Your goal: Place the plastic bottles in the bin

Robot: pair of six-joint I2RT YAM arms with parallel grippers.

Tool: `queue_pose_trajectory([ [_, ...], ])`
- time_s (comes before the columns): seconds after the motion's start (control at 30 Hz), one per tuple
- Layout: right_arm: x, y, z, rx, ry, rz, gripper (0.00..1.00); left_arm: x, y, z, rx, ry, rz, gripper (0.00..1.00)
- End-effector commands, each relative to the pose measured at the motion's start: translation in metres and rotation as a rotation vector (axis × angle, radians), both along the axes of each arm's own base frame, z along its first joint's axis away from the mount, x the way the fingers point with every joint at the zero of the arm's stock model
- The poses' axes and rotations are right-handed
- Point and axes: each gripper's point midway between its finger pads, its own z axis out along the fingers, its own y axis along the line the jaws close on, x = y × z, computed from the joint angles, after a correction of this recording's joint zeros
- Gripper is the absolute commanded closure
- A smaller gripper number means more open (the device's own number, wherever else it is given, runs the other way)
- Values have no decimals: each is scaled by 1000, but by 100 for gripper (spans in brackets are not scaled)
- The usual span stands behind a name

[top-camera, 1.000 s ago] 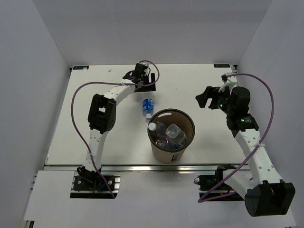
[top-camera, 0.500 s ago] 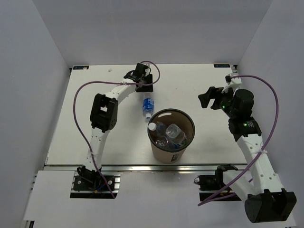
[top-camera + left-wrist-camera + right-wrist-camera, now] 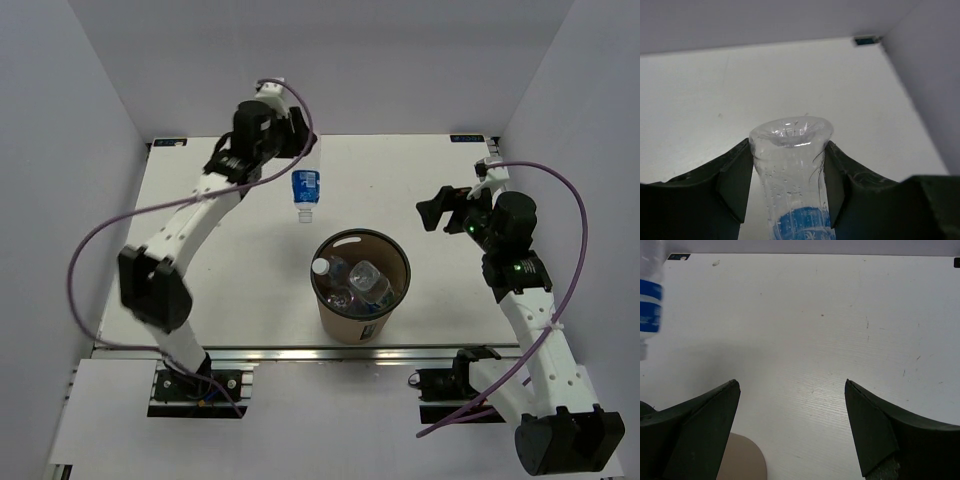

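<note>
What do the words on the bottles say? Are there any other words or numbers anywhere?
No text in these pictures can be read.
The lifted bottle: blue-and-white label, print too small and blurred to read.
The bottles inside the bin: labels too small to read.
The small dark tags at the far corners of the table: too small to read.

Bottle (image 3: pixel 306 188) now aloft in L claw (image 3: pixel 787 180)
</note>
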Motion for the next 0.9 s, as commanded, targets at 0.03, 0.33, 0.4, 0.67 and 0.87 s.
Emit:
queue_pose_trajectory([
  [0.03,-4,5,13,13,-58,35,11,-58,-7,152,-260,-406,-124,87],
  [0.33,-6,11,12,24,-57,69,11,-171,-55,224,-409,-504,-490,96],
  [0.4,-7,11,13,25,-60,73,11,-204,-71,228,-425,-537,-544,96],
  [0.67,-9,13,14,29,-68,87,11,-257,-96,183,-466,-531,-573,100],
  [0.87,-6,14,10,25,-56,94,11,-272,-109,167,-481,-521,-608,100],
])
